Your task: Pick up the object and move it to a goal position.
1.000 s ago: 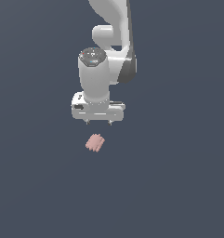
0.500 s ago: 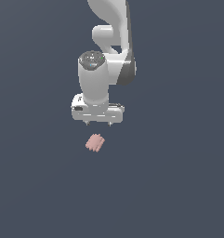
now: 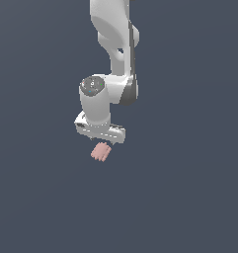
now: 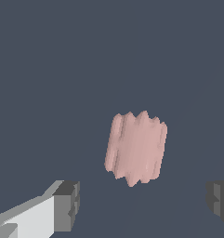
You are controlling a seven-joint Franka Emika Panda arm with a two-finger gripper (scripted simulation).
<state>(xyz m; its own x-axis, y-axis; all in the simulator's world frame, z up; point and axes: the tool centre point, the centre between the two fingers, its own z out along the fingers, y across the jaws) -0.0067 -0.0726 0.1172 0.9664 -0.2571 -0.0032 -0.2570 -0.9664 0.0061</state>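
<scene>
The object (image 3: 100, 152) is a small pale pink ridged block lying on the dark grey floor. In the exterior view my white gripper (image 3: 101, 143) hangs directly above it, and the hand stops just short of the block's upper edge. In the wrist view the object (image 4: 135, 148) lies ahead of the gripper (image 4: 143, 202), between the lines of the two dark fingertips (image 4: 68, 206). The jaws stand wide apart, wider than the block, and hold nothing. I cannot tell whether the fingertips have reached the block's height.
Plain dark grey floor (image 3: 189, 197) lies all around. The white arm (image 3: 113, 39) rises above the gripper toward the top of the exterior view.
The gripper has come down toward the pink block, closing most of the gap above it. The block has not moved. The jaws remain open.
</scene>
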